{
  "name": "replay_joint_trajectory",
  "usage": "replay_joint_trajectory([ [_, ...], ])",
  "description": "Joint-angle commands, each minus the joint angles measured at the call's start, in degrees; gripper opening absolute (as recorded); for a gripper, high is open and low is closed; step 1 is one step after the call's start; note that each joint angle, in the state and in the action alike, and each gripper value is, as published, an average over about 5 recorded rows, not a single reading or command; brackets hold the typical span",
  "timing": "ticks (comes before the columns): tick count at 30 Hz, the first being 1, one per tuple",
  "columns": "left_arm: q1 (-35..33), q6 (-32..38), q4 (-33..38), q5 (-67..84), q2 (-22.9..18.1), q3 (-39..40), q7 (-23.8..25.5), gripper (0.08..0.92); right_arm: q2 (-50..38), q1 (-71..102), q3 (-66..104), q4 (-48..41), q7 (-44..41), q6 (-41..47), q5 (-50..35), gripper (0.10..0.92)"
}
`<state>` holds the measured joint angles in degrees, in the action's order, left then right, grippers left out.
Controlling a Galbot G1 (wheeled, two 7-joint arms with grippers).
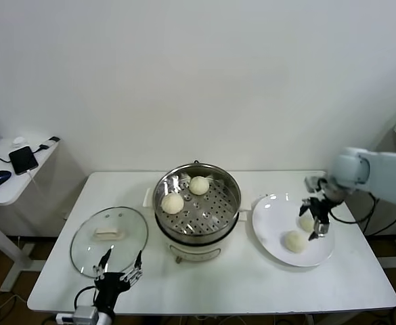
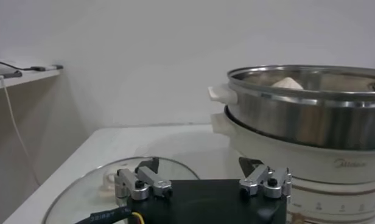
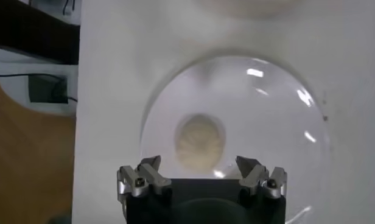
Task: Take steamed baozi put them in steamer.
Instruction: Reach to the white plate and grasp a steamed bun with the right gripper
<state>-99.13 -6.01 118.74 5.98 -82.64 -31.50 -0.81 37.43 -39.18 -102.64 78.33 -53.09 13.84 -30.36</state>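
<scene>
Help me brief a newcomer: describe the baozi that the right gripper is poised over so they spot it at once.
Find the steamer at the table's centre, then the white plate beside it on the robot's right. Two baozi lie there; the one meant sits under the open right gripper, nearer to the table's front edge than its neighbour.

The right arm [image 1: 380, 172] has a smooth pale blue-white shell. Both grippers, right [image 1: 317, 220] and left [image 1: 119, 266], are black with silver metal jaws, visible screws and black cables trailing.
</scene>
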Motion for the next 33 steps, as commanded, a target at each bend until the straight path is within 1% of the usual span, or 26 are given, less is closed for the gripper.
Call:
replay_joint_trajectory([
  [1,-0.12,0.06,-0.20,-0.20,-0.20,-0.04,-0.03,0.823,-3.85,17.31,12.55,-2.94,4.80,1.85,6.23,0.823],
  [10,-0.17,0.11,-0.36,-0.13,-0.12,-0.29,-0.04,0.823,0.14,20.33,16.62,-7.56,6.22,1.59,7.50,0.823],
  [22,-0.26,0.25,-0.52,0.01,0.14,-0.34,-0.04,0.823,3.33,20.27,15.90,-8.83,5.26,1.59,6.93,0.821],
  [25,-0.29,0.25,-0.42,0.01,0.15,-0.30,-0.01,0.823,3.55,19.59,15.31,-8.62,4.73,1.59,6.95,0.791],
  [30,-0.37,0.20,-0.23,-0.02,0.11,-0.14,-0.02,0.823,2.97,15.69,13.33,-7.08,3.14,1.33,7.12,0.685],
  [33,-0.46,0.16,-0.05,-0.09,0.04,-0.02,-0.01,0.823,3.01,9.92,10.63,-5.75,1.39,0.70,7.01,0.654],
])
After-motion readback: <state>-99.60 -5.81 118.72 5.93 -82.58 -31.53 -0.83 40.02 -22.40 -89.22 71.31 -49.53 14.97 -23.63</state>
